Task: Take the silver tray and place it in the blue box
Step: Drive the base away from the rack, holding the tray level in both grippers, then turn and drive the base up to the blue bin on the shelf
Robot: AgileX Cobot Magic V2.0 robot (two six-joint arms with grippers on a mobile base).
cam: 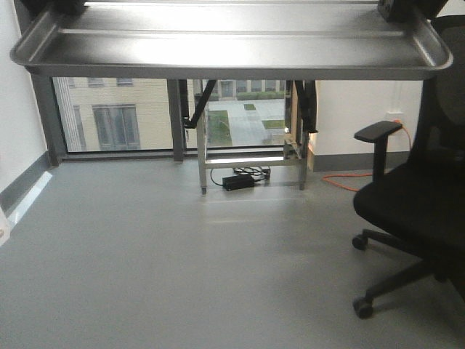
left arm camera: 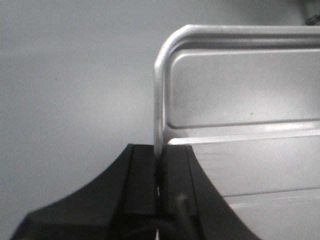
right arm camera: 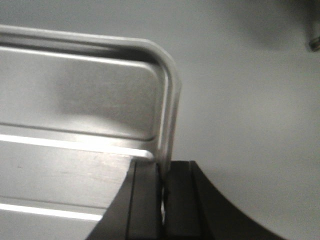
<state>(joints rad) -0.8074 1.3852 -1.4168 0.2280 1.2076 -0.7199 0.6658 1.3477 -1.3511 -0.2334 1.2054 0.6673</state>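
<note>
The silver tray (cam: 225,43) hangs level in the air across the top of the front view, high above the grey floor. In the left wrist view my left gripper (left arm camera: 159,152) is shut on the tray's (left arm camera: 240,85) left rim. In the right wrist view my right gripper (right arm camera: 162,167) is shut on the tray's (right arm camera: 85,100) right rim. Long ridges run across the tray floor. In the front view only dark bits of the grippers show above the tray's far corners. The blue box is out of view.
A black office chair (cam: 414,211) stands at the right. A metal-legged table frame (cam: 251,160) with a black power brick (cam: 238,182) under it stands by the window. An orange cable (cam: 341,180) runs along the right wall.
</note>
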